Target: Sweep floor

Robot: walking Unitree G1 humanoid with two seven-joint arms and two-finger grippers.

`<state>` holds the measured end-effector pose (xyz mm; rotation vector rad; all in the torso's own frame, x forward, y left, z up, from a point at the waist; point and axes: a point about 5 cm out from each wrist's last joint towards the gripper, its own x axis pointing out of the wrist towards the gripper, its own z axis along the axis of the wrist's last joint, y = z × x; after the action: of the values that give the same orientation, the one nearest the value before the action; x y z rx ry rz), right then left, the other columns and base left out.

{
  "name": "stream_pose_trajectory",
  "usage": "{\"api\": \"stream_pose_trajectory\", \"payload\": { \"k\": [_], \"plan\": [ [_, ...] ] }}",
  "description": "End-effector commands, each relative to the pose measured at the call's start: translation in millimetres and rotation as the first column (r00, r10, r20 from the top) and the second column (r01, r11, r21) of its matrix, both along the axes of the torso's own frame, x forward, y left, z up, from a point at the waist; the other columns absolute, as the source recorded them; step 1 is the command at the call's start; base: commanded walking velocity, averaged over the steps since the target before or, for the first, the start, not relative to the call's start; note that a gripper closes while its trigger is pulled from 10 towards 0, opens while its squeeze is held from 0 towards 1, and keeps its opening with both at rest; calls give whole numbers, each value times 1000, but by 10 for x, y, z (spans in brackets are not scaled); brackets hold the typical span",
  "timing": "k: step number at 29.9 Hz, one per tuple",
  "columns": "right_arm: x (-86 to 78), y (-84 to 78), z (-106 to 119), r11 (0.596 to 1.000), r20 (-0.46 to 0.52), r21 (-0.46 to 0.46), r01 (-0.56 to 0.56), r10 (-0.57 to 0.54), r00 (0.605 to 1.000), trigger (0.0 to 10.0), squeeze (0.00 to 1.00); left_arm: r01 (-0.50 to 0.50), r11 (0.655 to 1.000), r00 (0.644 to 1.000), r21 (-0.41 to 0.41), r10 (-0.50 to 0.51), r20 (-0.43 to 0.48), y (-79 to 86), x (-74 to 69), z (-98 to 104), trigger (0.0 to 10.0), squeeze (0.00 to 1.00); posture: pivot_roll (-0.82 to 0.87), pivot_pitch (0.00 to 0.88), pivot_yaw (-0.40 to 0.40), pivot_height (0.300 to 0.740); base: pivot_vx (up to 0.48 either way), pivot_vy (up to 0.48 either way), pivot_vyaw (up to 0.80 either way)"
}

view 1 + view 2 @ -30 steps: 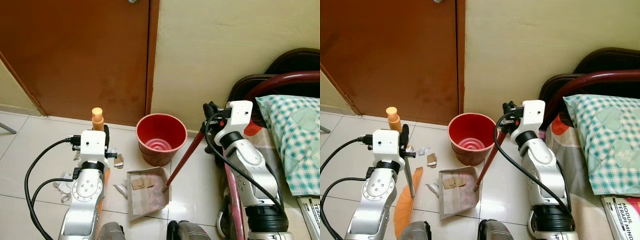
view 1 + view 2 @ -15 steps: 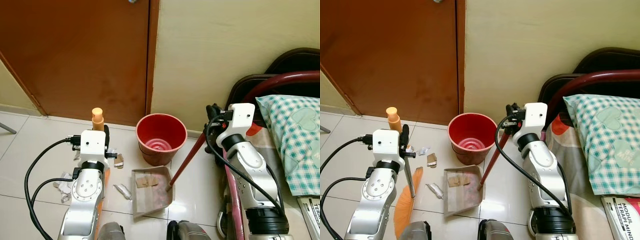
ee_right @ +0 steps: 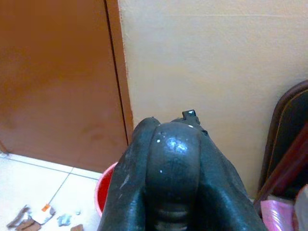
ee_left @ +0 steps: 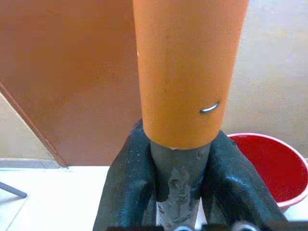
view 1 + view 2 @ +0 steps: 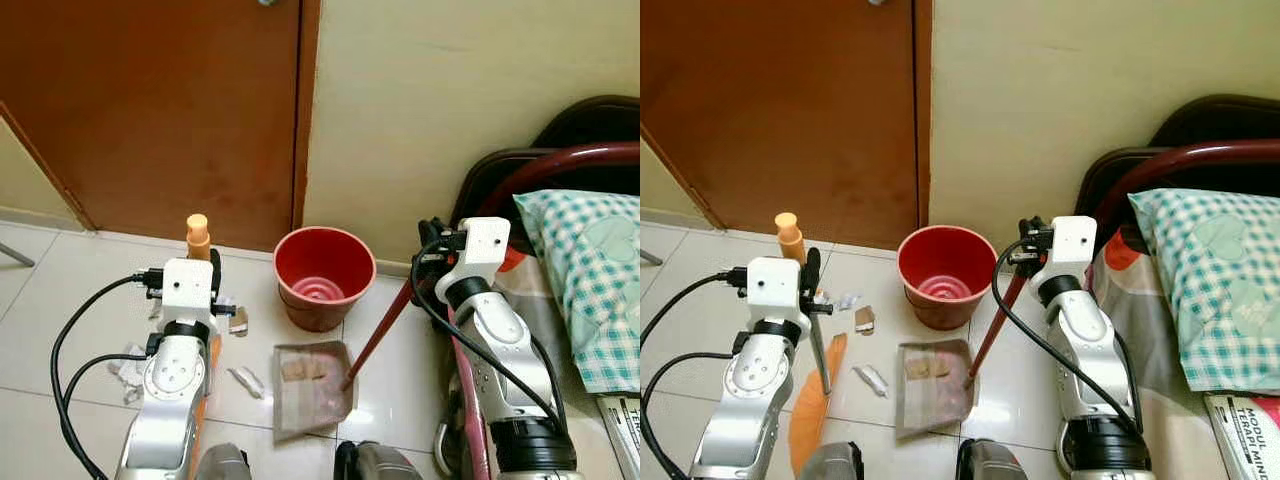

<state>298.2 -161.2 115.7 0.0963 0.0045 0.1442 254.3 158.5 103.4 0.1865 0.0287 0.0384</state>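
The red bucket (image 5: 943,275) stands against the wall beside the door, and the grey dustpan (image 5: 933,385) lies on the floor tiles just before it, holding paper scraps. My left gripper (image 4: 175,159) has its fingers closed on the broom handle (image 4: 185,72), orange bristles on the floor; my right gripper (image 5: 1030,250) is clamped on the dustpan's red handle (image 5: 990,335). Loose scraps (image 5: 870,378) lie beside the dustpan.

Ahead: red bucket (image 5: 324,275) against wall, door (image 5: 150,110) beside.
Right: bed frame (image 5: 560,165) close, blocking.
Floor left: open tiles (image 5: 70,290), scattered paper scraps (image 5: 862,320).
Centre: dustpan (image 5: 312,388) on floor.
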Motion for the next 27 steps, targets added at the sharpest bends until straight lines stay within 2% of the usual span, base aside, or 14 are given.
{"api": "stream_pose_trajectory", "payload": {
  "k": [1, 22, 27],
  "plan": [
    [-19, -93, -47, 999, -3, -13, 35, -35, 999, 10000, 0, 2, 1000, 1000, 3, -2, 4, -6, 15, 24, 10000, 0, 122, 108, -75, 740, 0, 0, 0],
    [-15, -98, -108, 999, -8, -13, 52, -52, 999, 10000, 0, 3, 1000, 1000, -4, -3, 2, -28, -4, 13, 10000, 0, 123, 108, -80, 740, 0, 0, 0],
    [-14, -107, -102, 998, -8, -11, 55, -55, 998, 10000, 0, 5, 1000, 1000, -8, -5, 7, -49, 2, 35, 10000, 0, 79, 108, -85, 740, 0, 0, 0]
  ]
}}
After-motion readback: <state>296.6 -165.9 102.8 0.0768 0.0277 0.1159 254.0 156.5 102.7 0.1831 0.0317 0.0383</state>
